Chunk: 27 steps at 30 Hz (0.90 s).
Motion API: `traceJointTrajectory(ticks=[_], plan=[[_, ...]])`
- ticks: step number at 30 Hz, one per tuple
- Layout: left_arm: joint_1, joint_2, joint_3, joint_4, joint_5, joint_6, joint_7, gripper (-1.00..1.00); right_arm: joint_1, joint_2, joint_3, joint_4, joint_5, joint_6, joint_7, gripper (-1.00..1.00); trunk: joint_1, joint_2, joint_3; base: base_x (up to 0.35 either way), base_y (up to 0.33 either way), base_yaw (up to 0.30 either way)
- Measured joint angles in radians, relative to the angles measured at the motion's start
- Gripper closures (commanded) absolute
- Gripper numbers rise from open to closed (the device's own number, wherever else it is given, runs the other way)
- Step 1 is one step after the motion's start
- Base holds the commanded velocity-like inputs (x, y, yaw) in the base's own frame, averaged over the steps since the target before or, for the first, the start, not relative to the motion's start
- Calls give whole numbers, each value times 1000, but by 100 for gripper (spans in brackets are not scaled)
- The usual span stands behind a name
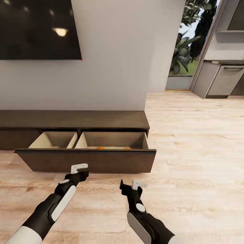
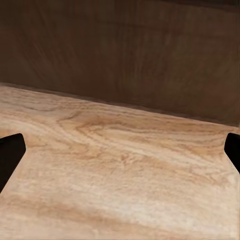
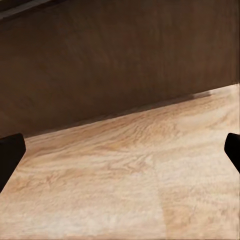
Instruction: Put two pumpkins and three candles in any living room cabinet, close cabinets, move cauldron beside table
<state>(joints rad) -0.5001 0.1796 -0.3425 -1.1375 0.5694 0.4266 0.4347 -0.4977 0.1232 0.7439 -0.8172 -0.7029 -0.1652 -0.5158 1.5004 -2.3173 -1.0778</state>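
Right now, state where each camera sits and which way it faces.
Head view: on the head, facing forward and down at the cabinet, its open drawer and the pumpkins; left gripper and right gripper with both forearms show.
Left wrist view: by the left gripper, facing the drawer front low over the wood floor; dark fingertips at the edges.
Right wrist view: likewise, fingertips at the edges.
Shared: drawer front and floor.

I see the cabinet [image 1: 74, 119] with its drawer [image 1: 86, 159] pulled open, two pumpkins [image 1: 100, 147] peeking over the front in the right compartment. My left gripper [image 1: 80, 168] and right gripper [image 1: 133, 185] hover near it.
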Motion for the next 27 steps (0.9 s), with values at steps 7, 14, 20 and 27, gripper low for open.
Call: traceJointTrajectory(ticks=[7,14,20,27], plan=[[16,1,-14,-10,-54,-88,-9,-100,39,1,0,41,77,-178,6,-100,27,-49,-22,0,0,0],[26,1,-28,-13,-63,-112,-14,-100,42,3,-3,40,98,-194,7,-100,54,-98,-44,0,0,0],[27,2,-57,-12,-64,-113,-16,-100,22,1,-4,43,110,-182,34,-100,77,-140,-63,0,0,0],[27,3,-110,-14,-64,-113,-17,-100,1,2,-15,69,114,-138,221,-100,100,-182,-85,0,0,0]])
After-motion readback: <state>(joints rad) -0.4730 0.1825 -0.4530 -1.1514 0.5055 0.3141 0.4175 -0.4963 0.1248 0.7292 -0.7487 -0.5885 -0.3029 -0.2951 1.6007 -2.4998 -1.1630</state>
